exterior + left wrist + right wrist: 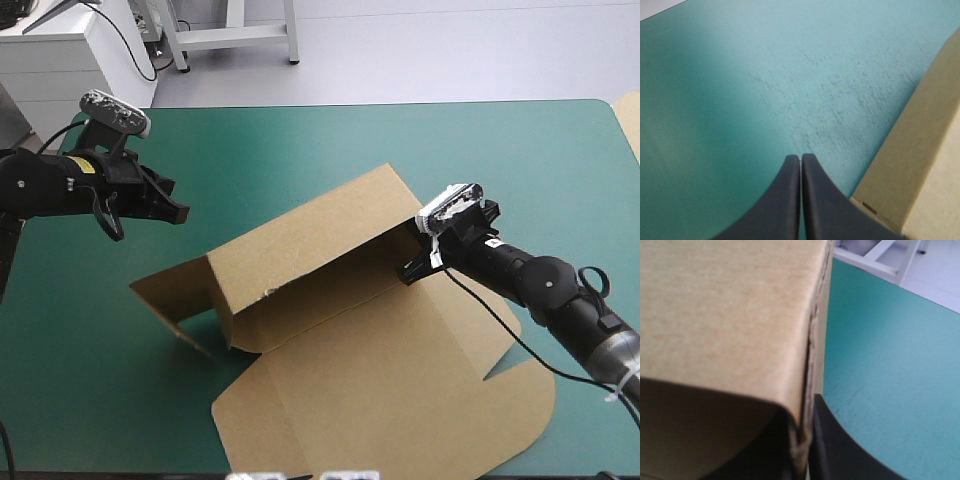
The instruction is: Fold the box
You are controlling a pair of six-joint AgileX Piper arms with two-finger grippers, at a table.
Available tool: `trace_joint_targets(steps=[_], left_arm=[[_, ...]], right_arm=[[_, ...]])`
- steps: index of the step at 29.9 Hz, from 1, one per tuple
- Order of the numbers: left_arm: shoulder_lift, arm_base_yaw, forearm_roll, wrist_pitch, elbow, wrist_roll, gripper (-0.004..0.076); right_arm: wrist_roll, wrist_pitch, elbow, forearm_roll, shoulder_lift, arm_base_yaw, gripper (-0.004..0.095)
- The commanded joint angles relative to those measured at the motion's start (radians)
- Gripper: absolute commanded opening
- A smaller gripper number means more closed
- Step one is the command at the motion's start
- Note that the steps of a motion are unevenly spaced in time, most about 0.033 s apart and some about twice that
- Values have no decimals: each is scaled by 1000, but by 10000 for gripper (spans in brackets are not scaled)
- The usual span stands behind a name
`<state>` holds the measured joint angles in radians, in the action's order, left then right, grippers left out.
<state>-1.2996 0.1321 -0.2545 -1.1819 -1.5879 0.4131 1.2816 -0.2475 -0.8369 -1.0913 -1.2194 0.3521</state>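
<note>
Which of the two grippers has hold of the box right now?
The right gripper: it is shut on the box, at the end of its raised wall. The left gripper is shut on nothing, clear of the box.

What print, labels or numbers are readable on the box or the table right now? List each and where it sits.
None can be read.
The box shows plain brown board in every view.
The teal-green cover bears no writing.

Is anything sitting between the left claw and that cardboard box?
Nothing visible: only bare teal-green cover separates the left gripper from the box. The right gripper pinches its raised wall.
</note>
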Motion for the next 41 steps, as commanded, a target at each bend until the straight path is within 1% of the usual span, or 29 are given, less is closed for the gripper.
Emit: trace_joint_targets(steps=[1, 2, 3, 4, 5, 7, 9, 11, 12, 16, 20, 24, 29, 36, 39, 41], left_arm=[[27, -4, -20, 47, -30, 3, -8], [25, -4, -22, 47, -30, 3, -8], [25, -4, -22, 48, -30, 3, -8], [25, -4, -22, 46, -30, 3, -8], [25, -4, -22, 46, -30, 3, -8], [25, -4, -24, 43, -30, 3, -8], [25, -4, -28, 43, -30, 3, -8], [25, -4, -28, 43, -30, 3, -8], [25, -4, -28, 39, -30, 3, -8], [25, -4, -26, 32, -30, 3, -8], [25, -4, -26, 32, -30, 3, -8], [25, -4, -26, 28, -30, 3, -8], [25, -4, -26, 28, -30, 8, -8], [25, -4, -26, 14, -30, 8, -8], [25, -4, -29, 21, -28, 8, -8], [25, -4, -29, 33, -28, 8, -8]], right_arm=[[-356, -172, -124, 335, -4, -39, -21], [-461, -222, -163, 457, -13, -51, -21], [-558, -269, -195, 543, -19, -62, -21], [-644, -309, -238, 655, -24, -70, -21], [-720, -345, -272, 733, -24, -78, -21], [-831, -424, -330, 833, -24, -91, -21], [-917, -515, -382, 893, -28, -104, -21], [-1006, -601, -416, 917, -28, -116, -21], [-1028, -627, -423, 919, -28, -121, -21], [-1033, -666, -425, 917, -38, -121, -21], [-1069, -659, -425, 934, -92, -121, -21], [-1121, -606, -434, 953, -178, -121, -21], [-1121, -567, -514, 948, -320, -121, -21], [-1111, -564, -683, 951, -499, -121, -20], [-1079, -562, -733, 951, -560, -121, -11], [-1052, -562, -755, 951, -597, -121, 26]])
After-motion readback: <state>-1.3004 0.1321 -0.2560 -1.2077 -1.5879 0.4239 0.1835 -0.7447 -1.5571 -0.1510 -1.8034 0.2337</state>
